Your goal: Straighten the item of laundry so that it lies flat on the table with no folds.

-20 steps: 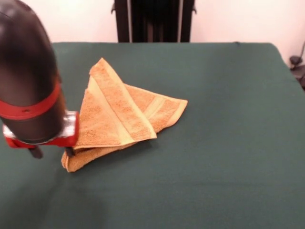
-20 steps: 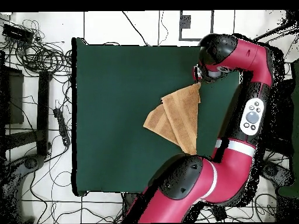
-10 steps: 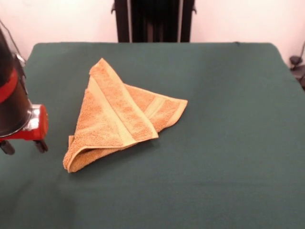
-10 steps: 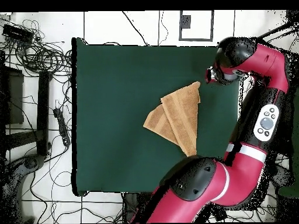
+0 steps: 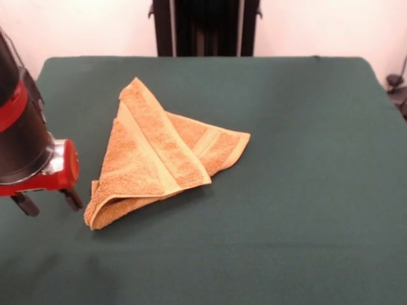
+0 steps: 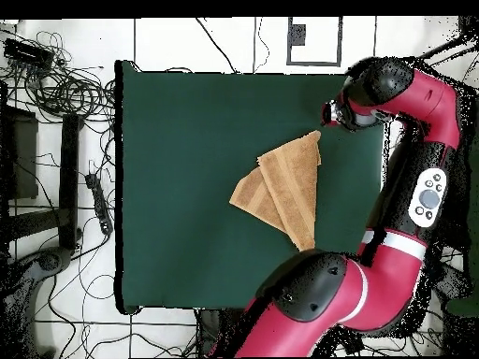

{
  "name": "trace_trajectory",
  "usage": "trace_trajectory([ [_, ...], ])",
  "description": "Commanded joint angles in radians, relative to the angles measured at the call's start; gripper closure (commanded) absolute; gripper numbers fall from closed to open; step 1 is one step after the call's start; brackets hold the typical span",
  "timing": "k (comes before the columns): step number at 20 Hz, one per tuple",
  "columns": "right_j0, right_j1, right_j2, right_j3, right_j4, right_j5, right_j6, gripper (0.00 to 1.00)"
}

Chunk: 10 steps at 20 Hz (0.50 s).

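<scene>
Orange-tan terry hand towel (image 5: 159, 162) lies folded in a triangle on dark green cloth surface (image 5: 305, 190), layers overlapping. Red/black gripper (image 5: 48, 203) hovers just left of its near-left corner, jaws apart, holding nothing; prob lining up a corner grab.

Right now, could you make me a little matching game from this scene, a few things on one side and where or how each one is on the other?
Things:
1. towel
2. gripper
3. table
4. tangled cables

States:
A. covered in dark green cloth
B. open, just beside the towel's corner, apart from it
C. on the floor, off the table's edge in the overhead view
D. folded over itself into a triangle

Pairs: 1-D, 2-B, 3-A, 4-C
</scene>
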Motion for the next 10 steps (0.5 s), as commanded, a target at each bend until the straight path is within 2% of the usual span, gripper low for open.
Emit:
trace_trajectory([
  [1,0.081,-0.013,0.015,0.144,0.025,-0.001,0.136,0.00],
  [6,0.099,-0.012,0.011,0.125,0.023,0.037,0.151,0.00],
  [10,0.098,-0.021,-0.011,0.151,0.029,0.042,0.127,0.00],
])
